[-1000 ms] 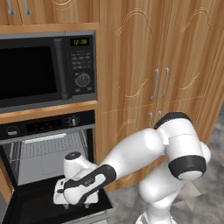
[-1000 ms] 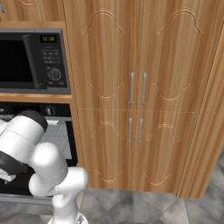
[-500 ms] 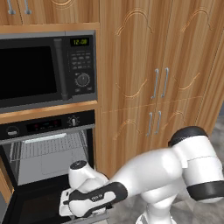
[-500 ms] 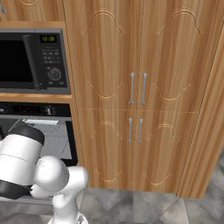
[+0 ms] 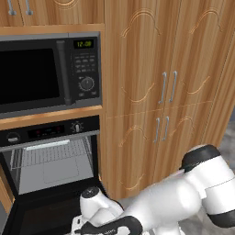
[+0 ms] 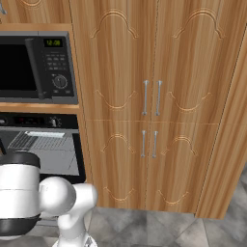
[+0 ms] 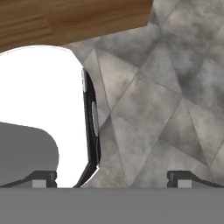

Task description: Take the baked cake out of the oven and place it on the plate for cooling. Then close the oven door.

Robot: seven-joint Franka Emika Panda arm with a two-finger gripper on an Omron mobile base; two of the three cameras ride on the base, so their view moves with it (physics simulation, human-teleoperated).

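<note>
Pincer (image 7: 112, 177) jaws stand wide apart, nothing between them; the two dark fingertips (image 7: 181, 178) sit at opposite sides of the hand view. It looks down at grey stone floor tiles (image 7: 166, 109), with a strip of wooden cabinet base (image 7: 74, 17) at the far edge beyond the tips.

Left base view: the hand hangs low at the bottom edge, just in front of and over the oven door (image 5: 41, 215), which lies folded down and open. Whether the hand touches the door cannot be told. Oven (image 5: 50, 156) sits above and behind the hand, its cavity open; the wire rack (image 5: 53, 153) shows inside, pale and bare as far as can be seen. Control strip (image 5: 48, 131) with a round knob runs along the top of the cavity.

Microwave (image 5: 48, 73) is mounted higher still, above the oven, green clock lit, door shut. Tall wooden cabinets (image 5: 167, 92) with paired silver handles stand off to the hand's right.

Right base view: oven (image 6: 46, 144) appears at left behind the arm's white shoulder, rack edge visible, microwave (image 6: 38, 67) above it.

Cake and plate: cannot tell where they are.
</note>
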